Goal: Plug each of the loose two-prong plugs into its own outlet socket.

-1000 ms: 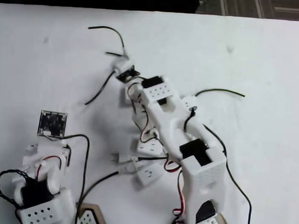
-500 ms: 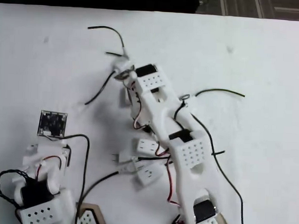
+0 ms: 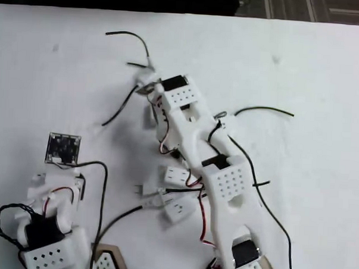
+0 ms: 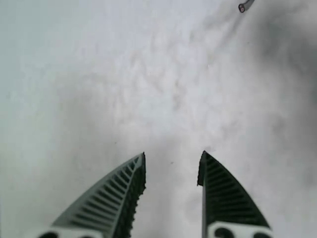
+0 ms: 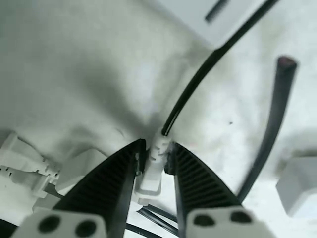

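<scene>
Okay, right gripper is clamped shut on a white plug, fingers pressed against both sides of the plug body, and its black cable runs out from between the fingertips. Can't tell if the plug touches the tabletop or sits just above it. In the high view the right arm stretches diagonally from the near edge. The gripper end is at the far-centre part of the tabletop, and the held plug is right at its tip. A second black cable with a cut end lies just beside the held one in the right wrist view. Two white outlet sockets sit close together beside the right arm's middle, well apart from the held plug. A loose plug lies just beside them, prongs pointing away from the sockets, with its cable trailing toward the right arm. Another short cable lies on the other side of the right arm. Left arm is folded at the near left corner. Left gripper is partly open with a clear gap between the fingertips, nothing in it, over bare tabletop.
</scene>
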